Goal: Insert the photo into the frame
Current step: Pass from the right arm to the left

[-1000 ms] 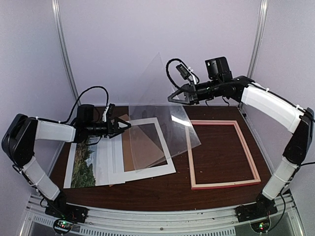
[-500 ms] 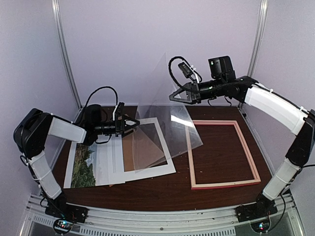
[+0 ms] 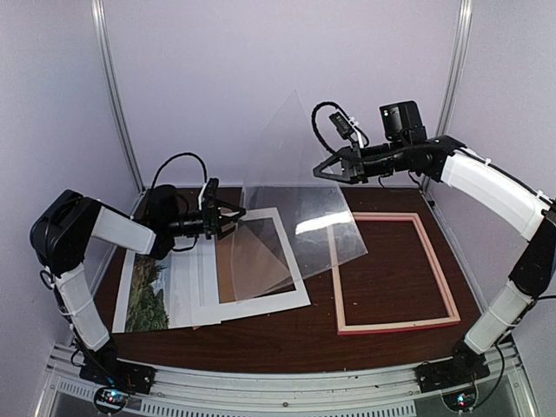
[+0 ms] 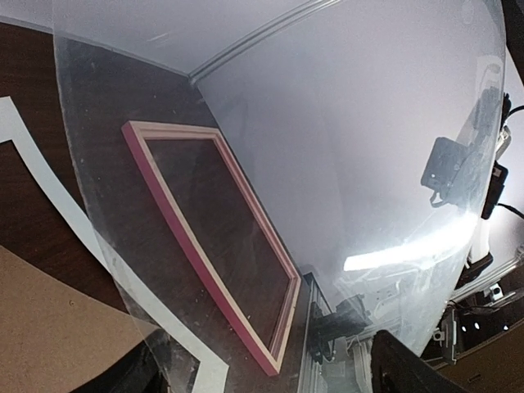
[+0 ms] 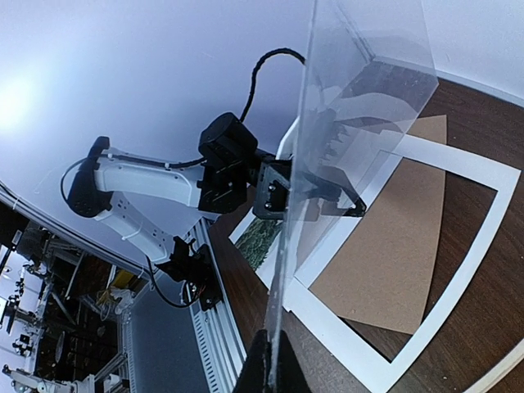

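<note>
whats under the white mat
The brown backing board lies under the white mat, showing through its window and poking out past the far edge. What its border covers cannot be seen.

frame [image 3: 398, 326] pale pink | photo [image 3: 148, 295] dark green trees | mat [image 3: 261, 306] white | backing board [image 5: 385, 262] brown | worktop [image 3: 287, 343] dark woodgrain | sheet [image 3: 304, 208] clear

The photo [image 3: 146, 295] partly under a white sheet [image 3: 187, 287]; right gripper [image 5: 268, 364], on the clear sheet [image 5: 360, 106], mostly off the bottom edge.

Dark wood table [image 3: 287, 340], pink frame [image 3: 395, 326], white mat [image 3: 261, 306], brown board [image 3: 228, 271], photo [image 3: 148, 297]
</note>
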You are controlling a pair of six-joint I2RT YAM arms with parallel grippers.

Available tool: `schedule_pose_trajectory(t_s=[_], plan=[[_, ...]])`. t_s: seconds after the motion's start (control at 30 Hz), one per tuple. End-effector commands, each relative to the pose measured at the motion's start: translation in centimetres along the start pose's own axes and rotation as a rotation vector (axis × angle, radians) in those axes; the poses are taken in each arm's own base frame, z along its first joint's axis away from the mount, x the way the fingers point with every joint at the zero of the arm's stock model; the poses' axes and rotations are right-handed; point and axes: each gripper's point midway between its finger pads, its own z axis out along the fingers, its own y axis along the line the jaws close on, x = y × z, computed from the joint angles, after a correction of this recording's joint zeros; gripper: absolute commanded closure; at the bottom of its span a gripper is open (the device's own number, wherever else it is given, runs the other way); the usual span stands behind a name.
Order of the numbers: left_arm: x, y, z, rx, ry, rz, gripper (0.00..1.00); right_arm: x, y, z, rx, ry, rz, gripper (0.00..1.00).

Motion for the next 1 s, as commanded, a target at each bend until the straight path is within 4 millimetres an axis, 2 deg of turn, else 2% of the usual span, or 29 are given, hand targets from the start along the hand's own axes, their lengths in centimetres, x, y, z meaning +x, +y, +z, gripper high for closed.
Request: schedule_pose_trajectory(t_s=[0.0, 0.23, 0.4, 0.63, 0.97], plan=[[-1.6, -3.7, -0.3, 0.049, -0.016, 0.133, 0.17, 0.1, -1.9, -0.9, 0.1, -0.018, 0.007, 1.0], [-2.0, -4.9, -0.9, 0.019, -0.024, 0.175, 0.19, 0.7, -4.9, -1.7, 0.208, -0.018, 0.047, 1.0], [-2.3, -5.6, -1.1, 0.008, -0.028, 0.194, 0.19, 1.5, -6.0, -1.9, 0.246, -0.009, 0.061, 1.0], [-2.8, -6.5, -1.4, 0.004, -0.041, 0.209, 0.21, 2.4, -8.6, -3.0, 0.347, -0.006, 0.088, 1.0], [-2.9, -7.2, -1.7, 0.0, -0.053, 0.222, 0.25, 2.7, -10.2, -2.8, 0.377, -0.02, 0.121, 1.0]])
